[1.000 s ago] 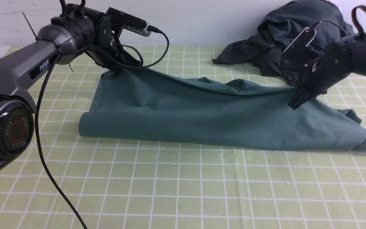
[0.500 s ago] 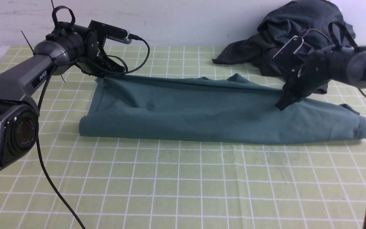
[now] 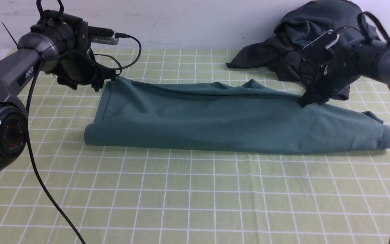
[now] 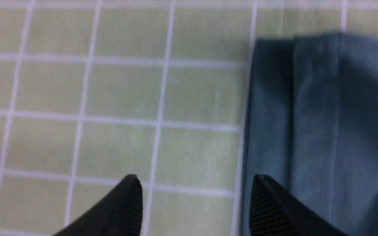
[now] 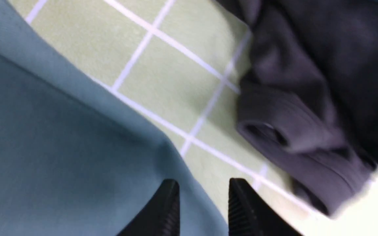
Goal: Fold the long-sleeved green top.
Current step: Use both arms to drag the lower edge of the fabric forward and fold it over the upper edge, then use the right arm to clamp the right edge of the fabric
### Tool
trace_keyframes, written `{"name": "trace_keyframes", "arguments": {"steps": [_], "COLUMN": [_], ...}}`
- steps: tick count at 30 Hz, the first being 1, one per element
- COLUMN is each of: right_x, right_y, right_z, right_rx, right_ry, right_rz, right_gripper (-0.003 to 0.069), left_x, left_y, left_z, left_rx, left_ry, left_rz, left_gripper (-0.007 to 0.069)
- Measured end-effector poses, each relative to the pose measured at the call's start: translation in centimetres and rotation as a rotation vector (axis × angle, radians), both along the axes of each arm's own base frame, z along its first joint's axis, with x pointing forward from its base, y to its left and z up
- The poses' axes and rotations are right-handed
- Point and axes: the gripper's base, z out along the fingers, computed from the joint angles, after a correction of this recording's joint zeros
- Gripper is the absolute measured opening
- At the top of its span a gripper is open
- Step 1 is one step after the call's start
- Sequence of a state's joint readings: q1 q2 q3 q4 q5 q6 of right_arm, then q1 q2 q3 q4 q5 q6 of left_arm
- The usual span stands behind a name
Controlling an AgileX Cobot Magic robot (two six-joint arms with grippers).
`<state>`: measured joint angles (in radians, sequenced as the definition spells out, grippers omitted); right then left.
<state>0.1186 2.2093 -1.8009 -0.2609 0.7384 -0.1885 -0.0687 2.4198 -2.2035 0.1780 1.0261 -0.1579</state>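
We have our left arm (image 3: 8,74) stretched forward over the far left of the checked green mat (image 3: 195,196), wrist bent so that the left claw (image 3: 87,86) points down at the surface; its jaws stand wide apart with nothing between them. The green long-sleeved top (image 3: 235,122) lies flat in a long folded band, and its far left corner sits just beside this claw, towards the middle of the mat: in the left wrist view one fingertip (image 4: 274,203) hangs over the garment's edge while the other is over bare mat. Our right arm (image 3: 384,61) comes in from the right, forearm sloping down towards the middle, so that the right claw (image 3: 306,101) tips down at the top's far edge. Its jaws are parted by a narrow gap and grip nothing; the right wrist view shows the top's edge running just under one fingertip and mat under the other. A heap of dark garments (image 3: 303,37) lies just beyond this claw, with a strip of mat between it and the green top
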Motion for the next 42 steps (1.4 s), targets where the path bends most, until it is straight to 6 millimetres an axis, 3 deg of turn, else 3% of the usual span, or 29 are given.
{"name": "trace_keyframes", "arguments": {"steps": [1,5,8,11,15,18,21,22,23,27,31,34,36,38,42], "right_x": [-0.1,-2.4,-4.0,-4.7,-5.3,-6.0,-6.4,-6.4,-6.5,-6.9,-7.4,-7.5,-7.4,-6.9,-6.1], "right_y": [0.0,-0.1,0.1,-0.2,-2.0,-3.9,-7.1,-7.3,-9.3,-13.3,-14.3,-13.0,-12.6,-11.7,-11.1], "right_z": [0.0,4.9,6.2,5.9,3.7,0.7,-2.8,-2.9,-3.4,-2.3,-0.1,2.8,3.0,2.4,0.0], "right_rx": [0.000,0.059,0.096,0.114,0.196,0.236,0.240,0.241,0.251,0.304,0.383,0.488,0.518,0.586,0.649], "right_ry": [0.007,0.046,0.143,0.229,0.354,0.435,0.430,0.426,0.395,0.316,0.259,0.193,0.187,0.186,0.230], "right_rz": [-0.003,-0.059,-0.069,-0.075,-0.136,-0.186,-0.251,-0.256,-0.306,-0.432,-0.484,-0.435,-0.414,-0.364,-0.341], "right_gripper": [0.0212,0.0213,0.0211,0.0194,0.0142,0.0097,0.0049,0.0047,0.0034,0.0020,0.0018,0.0016,0.0017,0.0017,0.0017], "left_x": [-0.1,-1.6,-1.8,-1.9,-2.1,-2.5,-2.6,-2.6,-2.6,-3.1,-3.8,-4.7,-4.8,-4.9,-4.6], "left_y": [0.0,-0.7,-1.0,-1.1,-1.1,-1.0,-0.3,-0.2,0.1,0.5,0.1,-2.2,-3.1,-6.0,-8.9], "left_z": [0.0,-0.5,-0.3,-0.1,-0.1,-0.9,-0.9,-0.8,-0.3,2.9,6.0,8.5,8.6,8.0,5.5], "left_rx": [0.000,-0.049,-0.066,-0.066,-0.064,-0.054,-0.025,-0.024,-0.022,-0.021,-0.069,-0.210,-0.252,-0.356,-0.410], "left_ry": [0.012,0.188,0.209,0.211,0.223,0.255,0.260,0.259,0.249,0.185,0.120,0.065,0.062,0.079,0.136], "left_rz": [-0.007,-0.089,-0.142,-0.161,-0.183,-0.191,-0.183,-0.181,-0.175,-0.165,-0.168,-0.240,-0.270,-0.338,-0.381], "left_gripper": [0.0410,0.0391,0.0356,0.0330,0.0272,0.0225,0.0188,0.0184,0.0174,0.0156,0.0154,0.0154,0.0154,0.0154,0.0154]}}
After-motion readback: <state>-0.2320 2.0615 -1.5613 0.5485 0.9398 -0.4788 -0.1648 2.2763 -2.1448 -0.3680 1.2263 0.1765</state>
